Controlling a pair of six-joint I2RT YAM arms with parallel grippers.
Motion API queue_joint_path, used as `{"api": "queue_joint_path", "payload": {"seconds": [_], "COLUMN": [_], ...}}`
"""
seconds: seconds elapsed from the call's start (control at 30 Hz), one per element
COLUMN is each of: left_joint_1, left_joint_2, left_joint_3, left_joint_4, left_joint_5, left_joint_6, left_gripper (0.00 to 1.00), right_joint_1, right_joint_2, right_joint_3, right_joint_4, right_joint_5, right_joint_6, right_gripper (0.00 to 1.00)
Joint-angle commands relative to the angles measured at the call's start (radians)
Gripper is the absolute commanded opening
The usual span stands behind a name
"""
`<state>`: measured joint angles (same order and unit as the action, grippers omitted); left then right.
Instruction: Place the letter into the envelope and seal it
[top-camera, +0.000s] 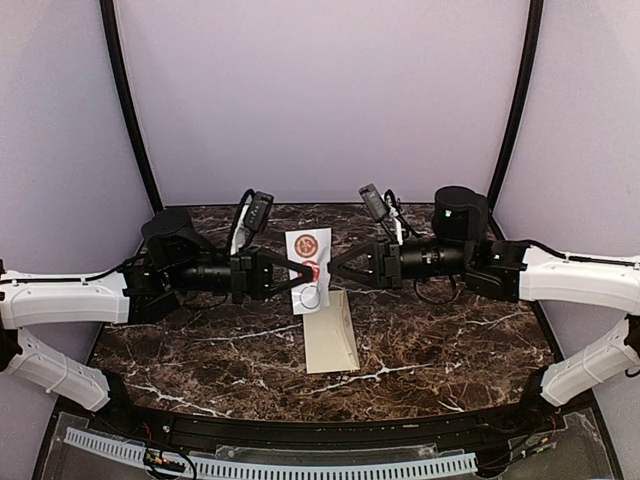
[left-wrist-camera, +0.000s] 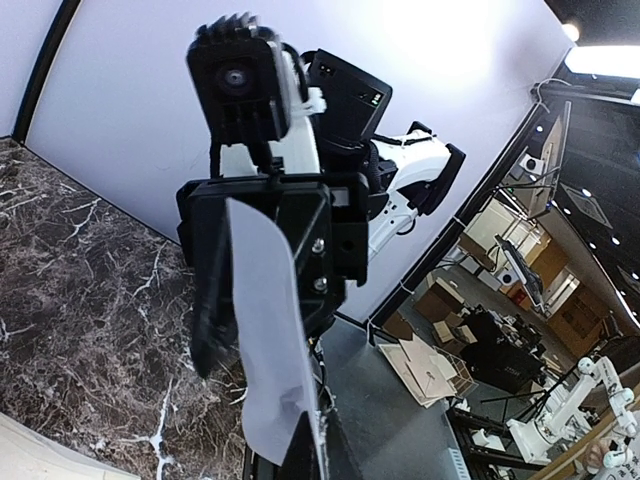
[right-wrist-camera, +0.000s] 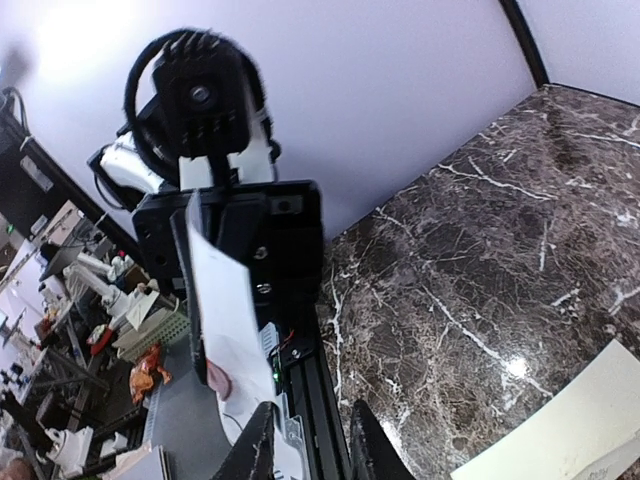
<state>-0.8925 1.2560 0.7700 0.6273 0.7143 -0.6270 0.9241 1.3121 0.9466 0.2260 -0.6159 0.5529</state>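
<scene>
Centrally, sticker strip (top-camera: 308, 250) upright between facing jaws, envelope (top-camera: 331, 332) flat on table (top-camera: 450, 330) nearby

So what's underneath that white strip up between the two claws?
The cream envelope lies on the marble table below the white strip, which covers its far corner from above. Whether anything is inside the envelope cannot be seen.

The plain cream envelope (top-camera: 330, 335) is lying flat on the dark marble bench. Just behind it, a white sticker strip (top-camera: 308, 246) bearing round red seals is hanging upright, pinched in the left end effector (top-camera: 301, 272).
</scene>
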Motion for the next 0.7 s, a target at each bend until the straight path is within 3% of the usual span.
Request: {"api": "queue_joint_path", "payload": {"seconds": [0.0,0.1,0.17,0.4,0.67], "left_joint_1": [-0.013,-0.010,-0.008,-0.006,-0.006], "left_joint_2": [-0.082,-0.101,-0.100,-0.087,-0.073], "left_joint_3": [-0.032,-0.035,-0.035,-0.011,-0.014], "left_joint_4": [0.009,-0.044,-0.061,-0.106,-0.057], "left_joint_5": [-0.104,-0.171,-0.194,-0.199,-0.106], "left_joint_6": [0.031,0.038,0.031,0.009,-0.016], "left_gripper": [0.00,0.00,0.00,0.00,0.00], "right_joint_1": [-0.036,-0.042,-0.038,0.046,0.068], "right_joint_2": [-0.123,-0.205,-0.234,-0.186,-0.064], "right_joint_3": [-0.057,-0.094,-0.100,-0.030,0.024], "right_joint_4": [-0.011,-0.010,-0.004,0.007,0.056], "right_joint_5": [0.118,0.140,0.119,0.084,0.021], "right_joint_6": [0.002,-0.002,0.000,-0.036,-0.042], "right_gripper": [0.33,0.47,0.49,0.46,0.39]}}
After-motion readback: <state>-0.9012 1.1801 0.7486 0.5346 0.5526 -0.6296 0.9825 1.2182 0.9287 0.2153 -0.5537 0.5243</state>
